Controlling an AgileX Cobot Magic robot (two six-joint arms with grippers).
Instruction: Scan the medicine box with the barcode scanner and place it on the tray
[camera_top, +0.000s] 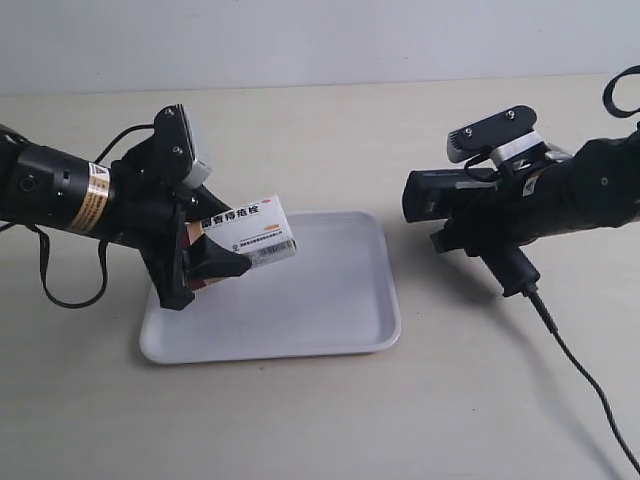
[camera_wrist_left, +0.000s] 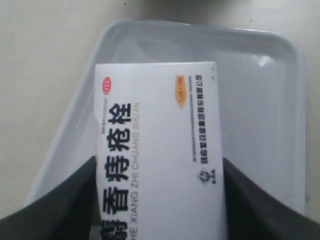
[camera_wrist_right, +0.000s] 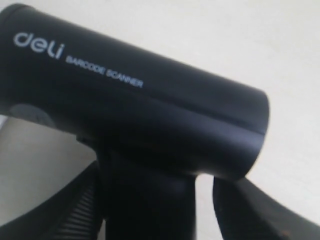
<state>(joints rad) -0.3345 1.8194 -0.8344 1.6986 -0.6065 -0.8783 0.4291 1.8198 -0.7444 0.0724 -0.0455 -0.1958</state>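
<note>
The white medicine box with black Chinese print hangs tilted above the left part of the white tray. My left gripper is shut on it. In the left wrist view the medicine box sits between both dark fingers, with the tray beneath. The black barcode scanner is held off the table to the right of the tray, its head facing the box. My right gripper is shut on its handle. In the right wrist view the scanner fills the frame above the gripper.
The scanner's black cable trails from the handle across the beige table toward the front right. A cable loop hangs from the left arm onto the table beside the tray.
</note>
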